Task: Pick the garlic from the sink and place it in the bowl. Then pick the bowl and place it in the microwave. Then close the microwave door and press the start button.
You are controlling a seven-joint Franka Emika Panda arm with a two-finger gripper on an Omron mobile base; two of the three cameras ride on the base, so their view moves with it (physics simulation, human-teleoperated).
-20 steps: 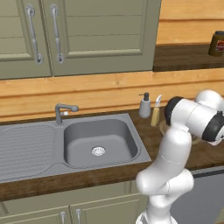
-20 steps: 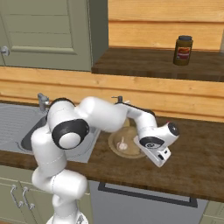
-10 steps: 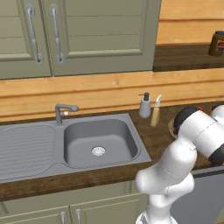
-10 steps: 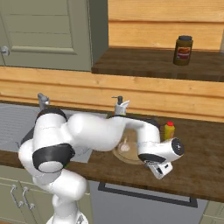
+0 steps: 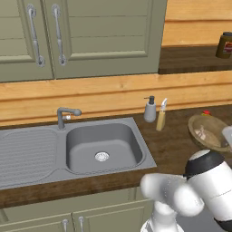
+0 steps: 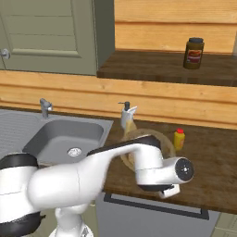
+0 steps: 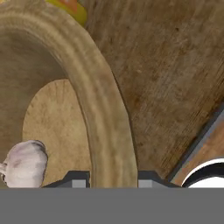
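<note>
The wooden bowl [image 5: 209,132] is lifted off the dark counter to the right of the sink [image 5: 81,146], partly behind my arm in the right base view [image 6: 163,140]. In the hand view its thick rim [image 7: 101,114] runs up between my two finger tips, one inside the bowl and one outside, both against it. My gripper [image 7: 113,179] is shut on the bowl's rim. The garlic [image 7: 24,164] lies on the bowl's lighter floor, left of the inner finger. The sink basin [image 6: 65,134] holds nothing. The microwave and its door are out of view.
A soap dispenser [image 5: 150,110] and a slim bottle [image 5: 160,118] stand against the wall behind the counter. A small yellow bottle [image 6: 179,139] sits just right of the bowl. A jar [image 6: 193,53] rests on the shelf above. The counter's front edge [image 7: 199,140] lies close to the bowl.
My arm has folded down and forward, bringing the hand low over the bowl's near rim. The bowl and garlic have moved to the right.
</note>
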